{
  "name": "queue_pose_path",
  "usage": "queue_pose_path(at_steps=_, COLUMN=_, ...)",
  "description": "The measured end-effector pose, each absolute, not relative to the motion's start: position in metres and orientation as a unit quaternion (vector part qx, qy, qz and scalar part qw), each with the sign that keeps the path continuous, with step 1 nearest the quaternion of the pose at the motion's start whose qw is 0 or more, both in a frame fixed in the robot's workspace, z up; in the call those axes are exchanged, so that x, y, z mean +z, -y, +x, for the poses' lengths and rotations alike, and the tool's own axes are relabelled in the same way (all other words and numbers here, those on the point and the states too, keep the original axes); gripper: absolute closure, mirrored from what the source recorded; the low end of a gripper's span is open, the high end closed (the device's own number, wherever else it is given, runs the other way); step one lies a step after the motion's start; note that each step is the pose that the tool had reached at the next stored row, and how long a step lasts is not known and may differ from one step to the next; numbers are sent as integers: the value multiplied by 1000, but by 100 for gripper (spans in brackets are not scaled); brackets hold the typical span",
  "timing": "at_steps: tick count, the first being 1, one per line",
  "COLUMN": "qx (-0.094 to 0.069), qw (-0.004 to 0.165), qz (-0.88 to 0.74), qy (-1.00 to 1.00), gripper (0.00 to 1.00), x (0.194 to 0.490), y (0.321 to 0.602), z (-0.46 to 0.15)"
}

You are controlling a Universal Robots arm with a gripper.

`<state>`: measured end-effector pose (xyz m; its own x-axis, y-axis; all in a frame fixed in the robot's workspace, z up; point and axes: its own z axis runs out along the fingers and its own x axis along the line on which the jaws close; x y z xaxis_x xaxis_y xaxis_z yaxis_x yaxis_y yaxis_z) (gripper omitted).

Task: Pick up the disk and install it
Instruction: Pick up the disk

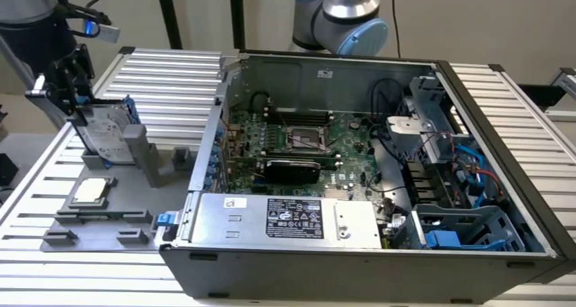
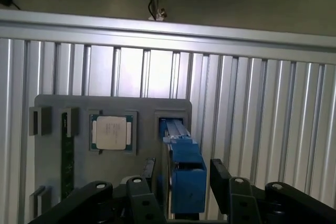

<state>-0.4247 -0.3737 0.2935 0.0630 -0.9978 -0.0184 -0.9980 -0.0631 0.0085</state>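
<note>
One black gripper [image 2: 184, 167], jaws parted, straddling upright silver-grey rectangular disk in blue plastic carrier [image 2: 181, 148]; disk slotted into flat grey fixture plate [image 2: 105, 174]; square silver chip [image 2: 111, 133] on same plate.

Table [image 1: 171, 71] is ribbed bare metal, kinda satin. The disk [image 1: 106, 135] has a smooth blue plastic frame and dull silver metal face. Lower-left fixture tray [image 1: 104, 225] looks like matt grey plastic.

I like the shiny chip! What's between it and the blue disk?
Only bare grey tray, in the wrist view; chip and disk sit apart.
</note>
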Motion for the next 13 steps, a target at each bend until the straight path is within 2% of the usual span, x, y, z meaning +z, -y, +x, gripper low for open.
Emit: queue_pose_path(at_steps=13, qx=8, qw=7, qz=-728, qy=-686, gripper=0, x=291, y=374, z=-427)
